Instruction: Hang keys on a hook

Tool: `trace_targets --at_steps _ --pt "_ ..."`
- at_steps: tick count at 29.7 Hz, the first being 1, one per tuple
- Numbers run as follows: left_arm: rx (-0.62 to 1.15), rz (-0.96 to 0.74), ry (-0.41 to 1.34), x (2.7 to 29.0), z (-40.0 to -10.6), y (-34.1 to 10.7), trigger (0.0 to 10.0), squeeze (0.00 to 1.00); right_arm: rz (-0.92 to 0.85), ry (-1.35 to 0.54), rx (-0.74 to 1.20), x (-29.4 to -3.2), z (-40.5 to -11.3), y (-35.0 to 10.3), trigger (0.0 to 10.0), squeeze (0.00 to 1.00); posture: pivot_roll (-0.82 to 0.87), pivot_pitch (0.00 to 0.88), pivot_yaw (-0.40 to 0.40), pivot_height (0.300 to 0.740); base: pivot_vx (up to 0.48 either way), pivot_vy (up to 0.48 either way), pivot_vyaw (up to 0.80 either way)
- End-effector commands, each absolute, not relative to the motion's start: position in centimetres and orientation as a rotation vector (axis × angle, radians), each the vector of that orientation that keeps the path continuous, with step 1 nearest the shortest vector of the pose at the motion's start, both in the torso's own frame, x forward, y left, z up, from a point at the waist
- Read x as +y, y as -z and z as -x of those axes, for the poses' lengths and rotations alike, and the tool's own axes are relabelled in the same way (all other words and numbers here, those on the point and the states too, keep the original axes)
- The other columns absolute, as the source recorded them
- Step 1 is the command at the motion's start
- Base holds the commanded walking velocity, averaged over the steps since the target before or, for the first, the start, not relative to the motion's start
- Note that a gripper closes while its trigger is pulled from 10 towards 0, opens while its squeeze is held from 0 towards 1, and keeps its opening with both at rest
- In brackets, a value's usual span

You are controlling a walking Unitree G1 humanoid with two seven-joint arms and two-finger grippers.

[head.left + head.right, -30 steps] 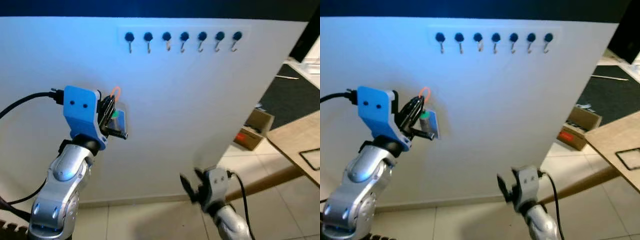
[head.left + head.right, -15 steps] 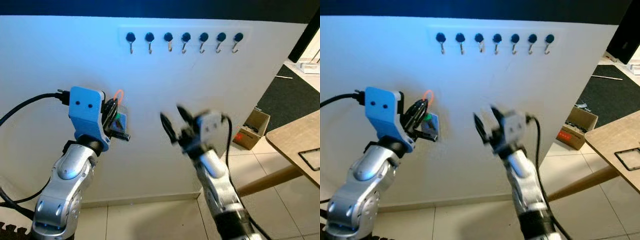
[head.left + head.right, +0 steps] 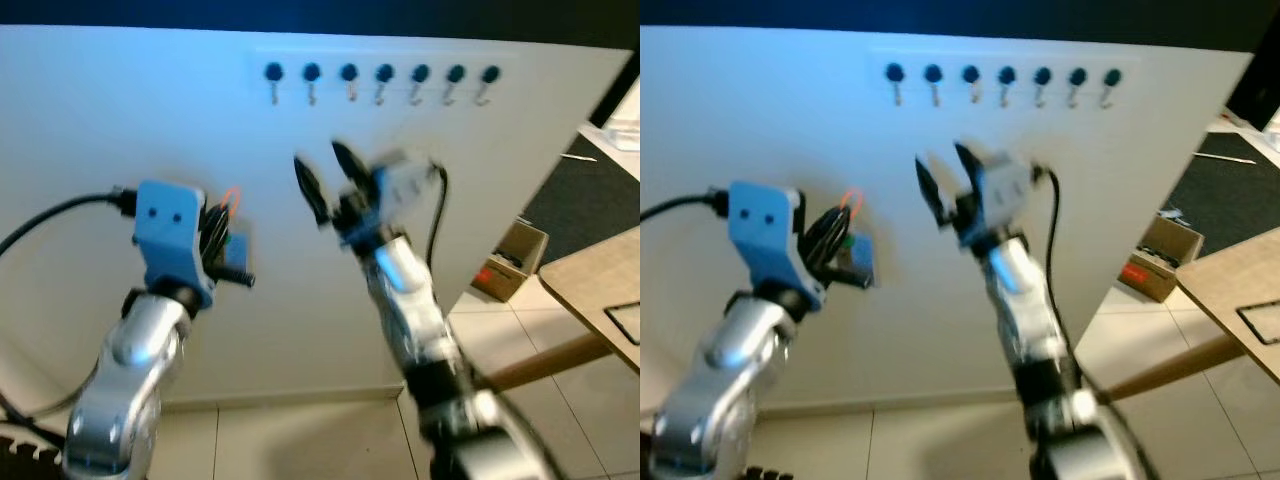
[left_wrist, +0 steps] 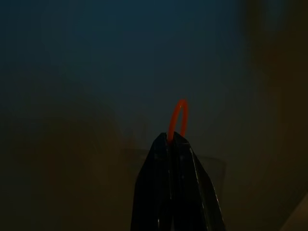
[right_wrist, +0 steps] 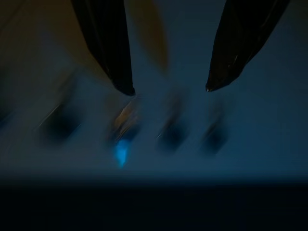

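no writing is readable anywhere. the left gripper (image 4: 174,144) is holding its fingers clamped together on the keys (image 3: 850,245), their orange ring (image 4: 178,117) poking out, well below the row of hooks (image 3: 380,80) on the white wall (image 3: 120,120). since a second ago the right gripper (image 3: 322,175) is risen from floor level, fingers spread apart, blurred, nearing the hooks.

The wall (image 3: 420,230) is plain white with a blue cast, its row of hooks (image 3: 382,73) dark-knobbed over pale metal. The keys (image 3: 847,245) carry an orange ring (image 4: 178,118), plus green and blue parts (blurred). The left gripper (image 3: 830,240) has black fingers on a bright blue mount (image 3: 165,225); floor tiles (image 3: 300,440) are beige.
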State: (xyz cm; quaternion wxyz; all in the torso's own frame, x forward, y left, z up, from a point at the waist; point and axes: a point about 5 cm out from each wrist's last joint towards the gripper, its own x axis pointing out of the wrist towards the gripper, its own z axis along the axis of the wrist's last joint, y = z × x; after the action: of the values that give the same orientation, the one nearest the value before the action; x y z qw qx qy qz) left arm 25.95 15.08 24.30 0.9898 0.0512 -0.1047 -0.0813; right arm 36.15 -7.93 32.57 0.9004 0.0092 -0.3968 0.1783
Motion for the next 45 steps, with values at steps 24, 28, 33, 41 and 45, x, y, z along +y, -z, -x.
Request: trace_targets --at_steps 24,28,33,41,45 --pt "-0.192 -0.106 0.14 14.9 -25.6 -23.7 10.0 0.0 -0.074 -0.346 -0.854 -8.3 -37.0 -33.4 10.0 0.0 0.29 0.19 -0.031 0.74 0.0 0.0 0.0" --pt "-0.189 -0.104 0.141 14.9 -25.6 -23.6 10.0 0.0 -0.084 -0.361 -0.884 -8.1 -36.7 -33.7 0.0 0.0 0.29 0.191 -0.031 0.74 0.0 0.0 0.0" --pt "-0.187 -0.105 0.144 14.8 -25.6 -23.6 10.0 0.0 -0.091 -0.362 -0.888 -8.1 -36.8 -33.6 0.0 0.0 0.29 0.191 -0.03 0.74 0.0 0.0 0.0" --pt "-0.183 -0.106 0.145 14.7 -25.5 -23.5 10.0 0.0 -0.104 -0.366 -0.873 -8.0 -37.0 -33.3 0.0 0.0 0.29 0.193 -0.027 0.74 0.0 0.0 0.0" --pt "-0.182 -0.108 0.146 14.7 -25.5 -23.5 10.0 0.0 -0.109 -0.363 -0.84 -8.0 -37.4 -33.0 8.1 0.0 0.3 0.194 -0.025 0.74 0.0 0.0 0.0"
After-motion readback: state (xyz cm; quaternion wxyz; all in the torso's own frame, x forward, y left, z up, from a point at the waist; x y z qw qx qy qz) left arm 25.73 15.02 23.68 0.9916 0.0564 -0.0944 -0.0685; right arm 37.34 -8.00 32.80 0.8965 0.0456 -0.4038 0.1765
